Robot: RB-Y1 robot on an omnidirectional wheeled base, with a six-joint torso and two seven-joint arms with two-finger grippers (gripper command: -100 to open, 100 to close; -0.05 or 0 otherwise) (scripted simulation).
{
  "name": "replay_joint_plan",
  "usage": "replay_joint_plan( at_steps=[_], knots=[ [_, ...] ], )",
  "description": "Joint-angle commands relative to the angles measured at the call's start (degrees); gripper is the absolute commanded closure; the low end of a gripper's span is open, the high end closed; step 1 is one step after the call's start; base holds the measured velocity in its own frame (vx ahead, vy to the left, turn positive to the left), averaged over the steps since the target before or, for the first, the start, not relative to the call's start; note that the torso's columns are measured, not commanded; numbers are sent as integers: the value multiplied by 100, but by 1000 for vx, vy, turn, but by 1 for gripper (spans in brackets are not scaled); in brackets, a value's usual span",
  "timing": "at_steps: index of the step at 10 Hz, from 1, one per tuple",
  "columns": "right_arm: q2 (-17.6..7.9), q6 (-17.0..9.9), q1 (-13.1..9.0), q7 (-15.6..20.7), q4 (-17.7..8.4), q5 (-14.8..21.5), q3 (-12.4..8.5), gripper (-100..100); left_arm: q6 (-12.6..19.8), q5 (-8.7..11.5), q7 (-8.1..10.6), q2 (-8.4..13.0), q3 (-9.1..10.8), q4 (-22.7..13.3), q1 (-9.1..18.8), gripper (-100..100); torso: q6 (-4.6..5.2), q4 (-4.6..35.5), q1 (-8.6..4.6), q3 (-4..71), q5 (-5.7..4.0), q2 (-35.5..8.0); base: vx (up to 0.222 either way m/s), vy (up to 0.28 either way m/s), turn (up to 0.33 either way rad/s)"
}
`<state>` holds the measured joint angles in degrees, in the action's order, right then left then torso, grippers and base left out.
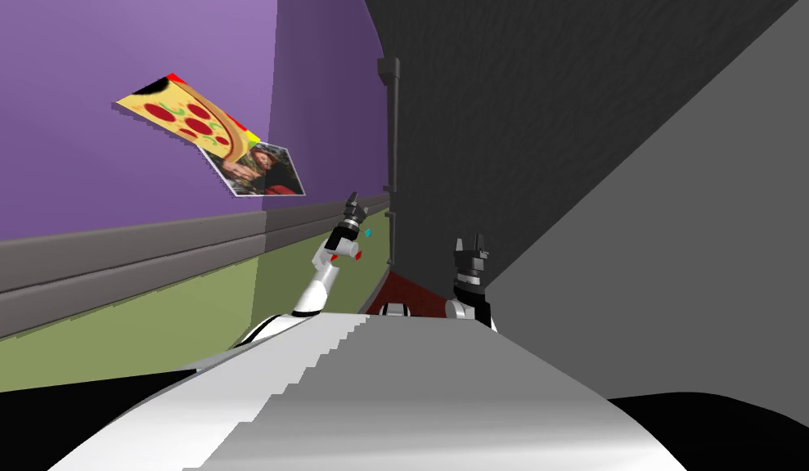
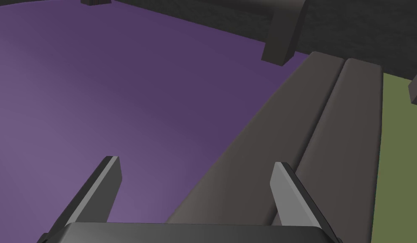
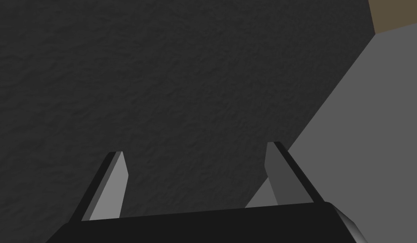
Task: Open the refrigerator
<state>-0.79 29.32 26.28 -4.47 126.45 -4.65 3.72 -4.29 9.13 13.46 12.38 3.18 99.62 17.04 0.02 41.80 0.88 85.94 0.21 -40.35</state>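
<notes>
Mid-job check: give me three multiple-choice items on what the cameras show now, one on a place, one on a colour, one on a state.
1. The long dark handle stands:
A) at the edge of the dark textured front, beside the purple wall
B) flat on a table
C) inside a drawer

2. The wall strip below the grey rail is:
A) red
B) green
C) white

3. The right gripper is:
A) shut on the handle
B) shut on a cup
C) open, holding nothing

Answers:
1 A, the head view shows the handle upright at that edge.
2 B, green shows under the rail.
3 C, its fingers stand apart before the dark front.
</notes>
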Motion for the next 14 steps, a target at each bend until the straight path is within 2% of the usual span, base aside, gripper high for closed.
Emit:
replay_joint_plan(
  at_steps=[1, 2, 3, 4, 5, 6, 7, 10, 11, 12, 13, 14],
  knots=[
    [0, 0, 0, 0, 0, 0, 0, 0, 110, 28, 14, 66, 82, -187, 314, -100, -5, 3, 2, -4, 0, -5, 20, 10, -6],
    [0, 0, 0, 0, 0, 0, 0, 0, 305, 68, 38, 80, 89, -424, 529, -100, -9, 5, 5, -11, 2, -17, 25, 11, -16],
    [0, 0, 0, 0, 0, 0, 0, 0, 305, 68, 38, 80, 89, -449, 666, -100, -14, -3, 9, -15, 8, -20, 22, 7, -9],
    [0, 0, 0, 0, 0, 0, 0, 0, 497, 100, 55, 89, 98, -666, 839, -100, -18, -3, 9, -19, 9, -26, 20, 3, -8],
    [0, 0, 0, 0, 0, 0, 0, 0, 497, 100, 55, 89, 98, -712, 987, -100, -19, -7, 10, -20, 12, -26, 14, 1, 1],
    [0, 0, 0, 0, 0, 0, 0, 0, 684, 124, 65, 91, 107, -932, 1185, -100, -18, -7, 3, -25, 10, -34, 6, -3, 0],
    [0, 0, 0, 0, 0, 0, 0, 0, 684, 124, 65, 91, 107, -973, 1343, -100, -15, -4, 2, -22, 9, -35, 0, 0, 0],
    [0, 0, 0, 0, 0, 0, 0, 0, 1042, 146, 63, 74, 132, -1442, 1833, -100, -19, 7, 2, -23, 6, -39, 23, 13, -7],
    [0, 0, 0, 0, 0, 0, 0, 0, 1042, 146, 63, 74, 132, -1489, 1965, -100, -20, 5, 3, -23, 7, -40, 11, 11, -3],
    [0, 0, 0, 0, 0, 0, 0, 0, 1042, 146, 63, 74, 132, -1489, 1975, -100, -22, 7, 2, -26, 7, -45, 10, 8, -1],
    [0, 0, 0, 0, 0, 0, 0, 0, 1212, 143, 51, 55, 147, -1690, 2188, -100, -22, 10, 2, -27, 5, -46, 0, 0, 0],
    [0, 0, 0, 0, 0, 0, 0, 0, 1212, 143, 51, 55, 147, -1741, 2270, -100, -17, 11, 1, -22, 3, -40, 10, -7, 2]
  ],
)
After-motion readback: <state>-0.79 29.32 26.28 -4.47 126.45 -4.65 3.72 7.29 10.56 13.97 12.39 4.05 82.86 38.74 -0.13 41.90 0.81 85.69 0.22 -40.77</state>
